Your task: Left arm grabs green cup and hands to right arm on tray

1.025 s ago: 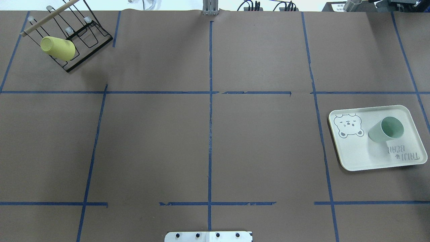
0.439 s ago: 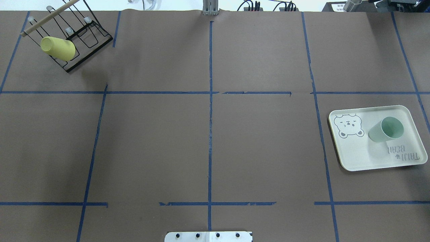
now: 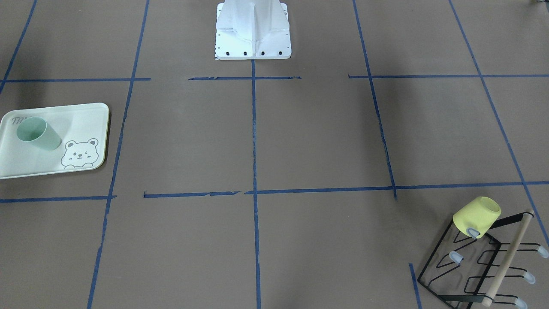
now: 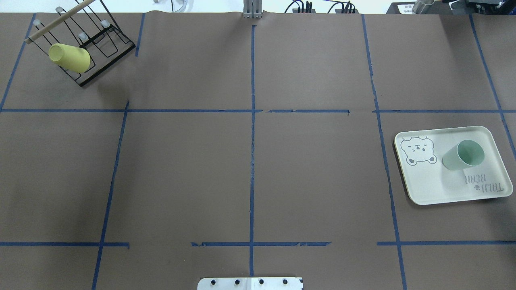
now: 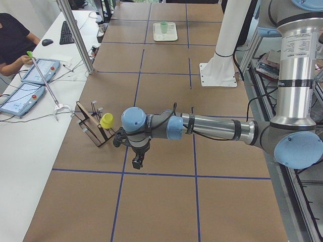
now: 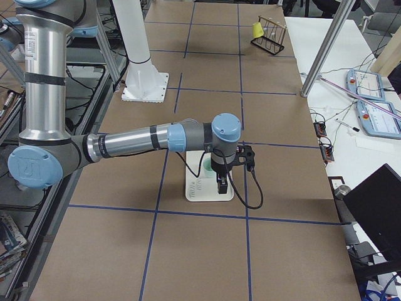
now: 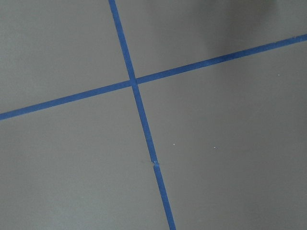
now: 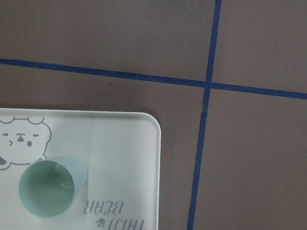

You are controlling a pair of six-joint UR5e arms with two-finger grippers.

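The green cup [image 4: 463,155] stands upright, mouth up, on the tray [image 4: 435,185] at the table's right; it also shows in the front view [image 3: 37,133] and the right wrist view [image 8: 50,187]. The right gripper [image 6: 220,186] shows only in the exterior right view, hanging over the tray [image 6: 200,191] beside the cup [image 6: 207,167]; I cannot tell if it is open. The left gripper [image 5: 137,162] shows only in the exterior left view, pointing down over the table near the rack, far from the cup [image 5: 164,26]; I cannot tell its state.
A yellow cup [image 4: 69,58] hangs on a black wire rack [image 4: 102,44] with a wooden rod at the far left corner. The robot's white base plate [image 4: 250,283] sits at the near middle edge. Blue tape lines cross the brown table cover.
The cup, tray and rack have not moved. A faint shadow by the tray's near right corner has thinned.
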